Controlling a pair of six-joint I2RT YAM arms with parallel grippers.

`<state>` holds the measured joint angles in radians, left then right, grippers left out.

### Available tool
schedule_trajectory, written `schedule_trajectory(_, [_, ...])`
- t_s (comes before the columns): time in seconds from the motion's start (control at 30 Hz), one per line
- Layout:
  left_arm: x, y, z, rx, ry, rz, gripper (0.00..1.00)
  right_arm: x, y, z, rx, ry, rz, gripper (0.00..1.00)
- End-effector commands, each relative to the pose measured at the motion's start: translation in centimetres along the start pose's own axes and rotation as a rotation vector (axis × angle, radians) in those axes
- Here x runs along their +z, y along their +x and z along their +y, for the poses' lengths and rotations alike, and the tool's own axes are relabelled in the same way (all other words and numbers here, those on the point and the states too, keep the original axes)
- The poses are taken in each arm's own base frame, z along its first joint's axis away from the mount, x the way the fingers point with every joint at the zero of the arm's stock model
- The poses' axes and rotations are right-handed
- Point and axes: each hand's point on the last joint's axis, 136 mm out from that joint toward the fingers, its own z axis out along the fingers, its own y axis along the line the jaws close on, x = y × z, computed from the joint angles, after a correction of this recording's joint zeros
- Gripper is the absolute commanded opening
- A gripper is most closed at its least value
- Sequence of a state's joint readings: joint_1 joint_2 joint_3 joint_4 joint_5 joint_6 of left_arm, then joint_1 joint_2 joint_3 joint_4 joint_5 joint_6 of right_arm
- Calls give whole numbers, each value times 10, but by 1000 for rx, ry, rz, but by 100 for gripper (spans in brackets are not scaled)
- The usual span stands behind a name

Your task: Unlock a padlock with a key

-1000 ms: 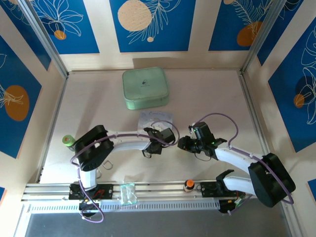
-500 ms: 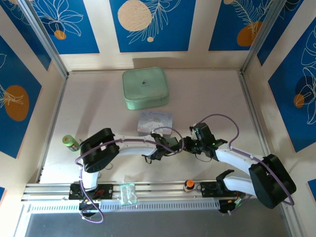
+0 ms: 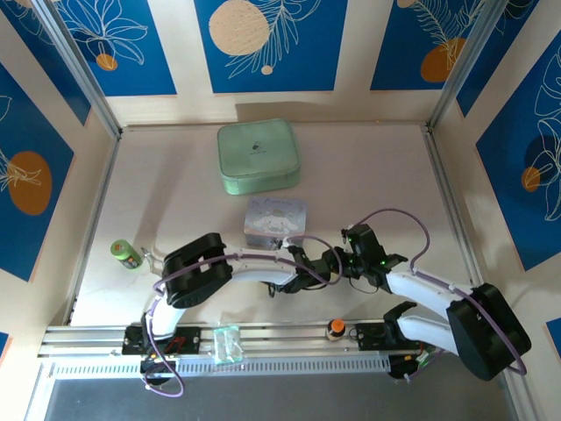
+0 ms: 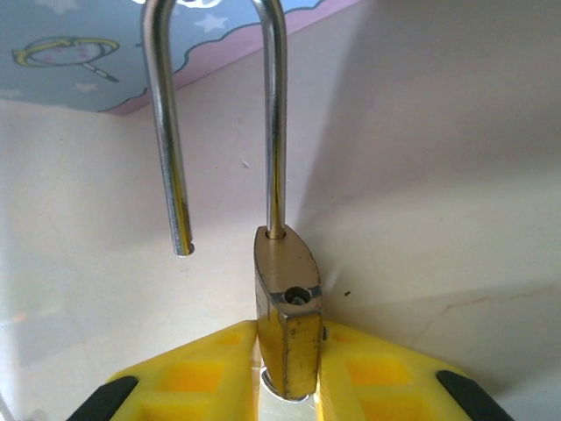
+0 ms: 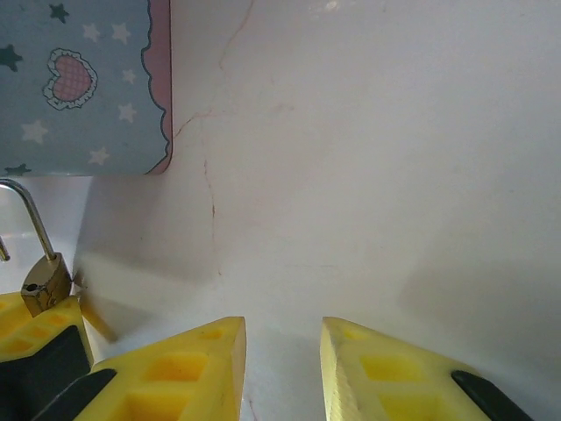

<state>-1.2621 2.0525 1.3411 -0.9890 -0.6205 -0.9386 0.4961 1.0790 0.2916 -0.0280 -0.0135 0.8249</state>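
Note:
The small brass padlock [image 4: 291,326] stands upright, pinched between the yellow fingers of my left gripper [image 4: 289,333], which is shut on its body. Its silver shackle [image 4: 273,114] is up and open, the free end [image 4: 182,247] hanging clear of the body. A sliver of silver metal shows under the body; I cannot tell whether it is the key. In the right wrist view the padlock [image 5: 46,281] sits at the lower left. My right gripper [image 5: 282,326] is open and holds nothing. In the top view the left gripper [image 3: 317,268] and right gripper [image 3: 340,262] nearly meet.
A pale blue tin [image 3: 276,217] with stars lies just beyond the grippers. Near the back wall sits a mint green case [image 3: 258,156]. There is a green bottle [image 3: 124,253] at the left and an orange-topped knob [image 3: 335,328] on the front rail.
My left arm has swung right and toward the near edge with the padlock, uncovering the blue tin. The two grippers now stand closer together.

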Motion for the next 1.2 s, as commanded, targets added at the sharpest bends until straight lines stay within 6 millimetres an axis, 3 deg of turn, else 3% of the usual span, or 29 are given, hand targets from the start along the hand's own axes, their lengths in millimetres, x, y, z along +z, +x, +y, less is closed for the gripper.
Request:
schedule_trajectory(0.0, [2,-4,5,88,-86,-21,22,-4,-1,-6,24,8,-31,29])
schedule_trajectory(0.33, [-26,-4,-22,139,-3,-35,33,-12,-3,-10,41,3,-58,29])
schedule_trajectory(0.47, [-43,-14,-18,62,128,-60,42,-15,-5,-1,23,-37,-57,31])
schedule_trajectory(0.6, [-53,-27,1,-29,232,-87,57,-22,-13,-1,99,-61,-87,54])
schedule_trajectory(0.7, [-63,-37,17,-101,307,-137,97,-31,-19,11,95,-131,-112,74])
schedule_trajectory(0.77, [-68,-46,27,-169,395,-174,99,-35,-20,19,72,-147,-114,99])
schedule_trajectory(1.0, [-67,-68,65,-481,761,-210,100,-31,-4,50,-43,-161,-35,94])
schedule_trajectory(1.17, [-43,-63,84,-630,838,-157,99,-18,13,92,-219,-124,-49,88])
